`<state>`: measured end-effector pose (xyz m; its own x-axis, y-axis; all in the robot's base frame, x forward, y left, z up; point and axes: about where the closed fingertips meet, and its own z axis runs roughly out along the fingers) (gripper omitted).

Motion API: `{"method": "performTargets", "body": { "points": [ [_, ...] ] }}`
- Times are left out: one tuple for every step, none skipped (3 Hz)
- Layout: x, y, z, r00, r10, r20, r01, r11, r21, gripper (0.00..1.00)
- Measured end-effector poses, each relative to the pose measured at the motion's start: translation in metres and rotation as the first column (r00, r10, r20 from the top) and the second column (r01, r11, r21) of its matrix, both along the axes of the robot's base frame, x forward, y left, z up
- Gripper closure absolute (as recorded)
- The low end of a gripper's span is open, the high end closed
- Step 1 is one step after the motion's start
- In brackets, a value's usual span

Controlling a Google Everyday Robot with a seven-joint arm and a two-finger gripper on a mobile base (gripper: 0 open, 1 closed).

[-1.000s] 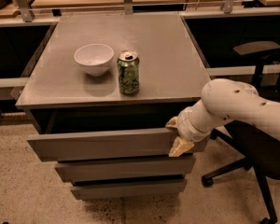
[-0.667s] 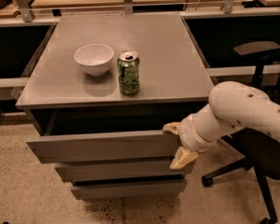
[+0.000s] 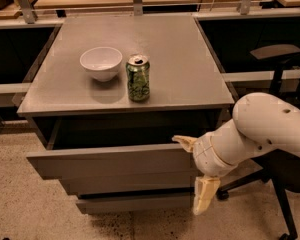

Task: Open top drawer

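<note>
**benchrat:** Only one camera view to go on. The top drawer [image 3: 110,161] sits right under the cabinet [image 3: 180,59] top and sticks partway out of the cabinet's front, with a dark gap showing behind its panel. The gripper [image 3: 189,174] is at the cabinet's front right corner. Its fingers are spread wide apart. One finger is hooked over the top edge of the drawer panel at the right end, and the other hangs down in front of the two lower drawers [image 3: 132,194]. It isn't pinching anything.

**slidefan:** So where would you take hold? I see no handle.

**benchrat:** Right, it's a plain flat front, and I'd guess it's smooth and slippery, so pressing on the face gets you nowhere. That top lip is the only real purchase, so hook behind it and drag. The panel looks stiff and shouldn't flex. The inside is too dark to tell what's in there, but I'd expect it to slide easily on its runners.

**slidefan:** Any risk from pulling at one end?

**benchrat:** It might skew and bind, so pull straight out from the cabinet. A jerk could also rattle the can [image 3: 138,77] and the bowl [image 3: 101,62] near the cabinet's front edge. The office chair [image 3: 277,54] is off the cabinet's right side, close behind the arm.
</note>
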<state>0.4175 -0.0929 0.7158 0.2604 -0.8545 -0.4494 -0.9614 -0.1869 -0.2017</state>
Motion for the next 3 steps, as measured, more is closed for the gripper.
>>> {"method": "performTargets", "body": {
  "points": [
    [0.0, 0.0, 0.0, 1.0, 0.0, 0.0, 0.0, 1.0, -0.001, 0.0],
    [0.014, -0.005, -0.007, 0.9997, -0.006, -0.025, 0.005, 0.999, -0.048, 0.0],
    [0.033, -0.012, -0.013, 0.9981, -0.004, -0.061, -0.002, 0.996, -0.092, 0.0]
  ]
}}
